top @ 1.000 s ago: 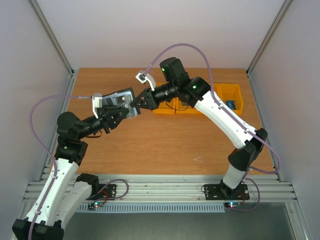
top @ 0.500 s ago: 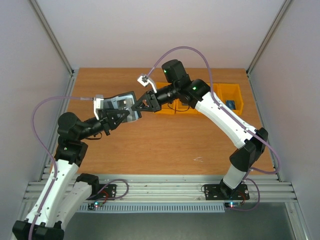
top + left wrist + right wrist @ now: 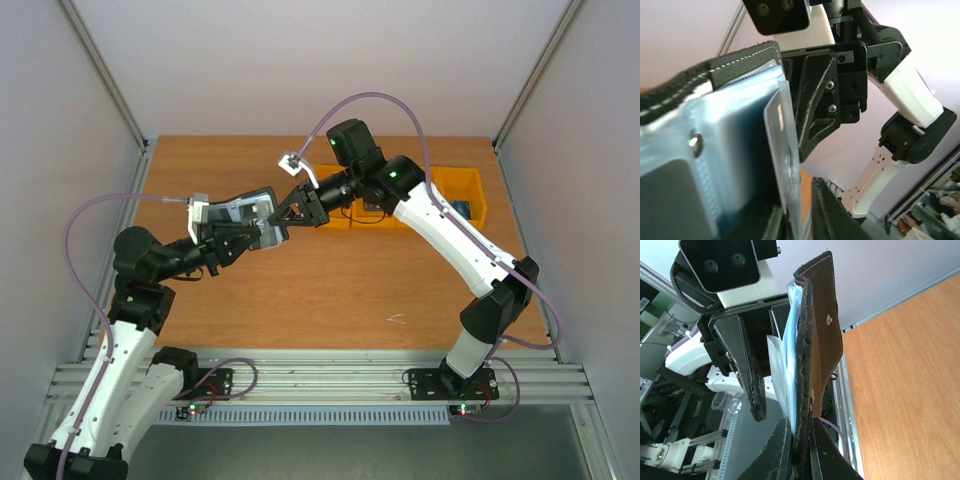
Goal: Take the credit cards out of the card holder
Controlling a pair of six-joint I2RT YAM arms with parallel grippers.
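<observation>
Overhead first: both claws meet above the table (image 3: 330, 290) with the card holder (image 3: 243, 209) strung between them, held up off the wood. Our left claw (image 3: 230, 238) is still slightly open, closing around a card or sleeve, and our right claw (image 3: 280, 213) is pressed together on the holder, so the two claws' tips nearly meet over it. We judge the right is there to anchor it while the left works at a card.

From the left wrist, the card holder (image 3: 715, 170) stands beside our parted tips. Its open face is toward the lens and its stitched rim is farthest from the claw. One pale card (image 3: 782, 150) stands edge-on just beside the sleeves (image 3: 735, 150), its long axis pointing away from the claw. One of the right claw's fingers (image 3: 815, 120) sits just behind it.

From the right wrist, the right claw (image 3: 800, 447) nips the card holder (image 3: 822, 340) edge-on, with cover and sleeves extending straight outward from the tips. Whether a card lies inside that pinch, we cannot tell.
</observation>
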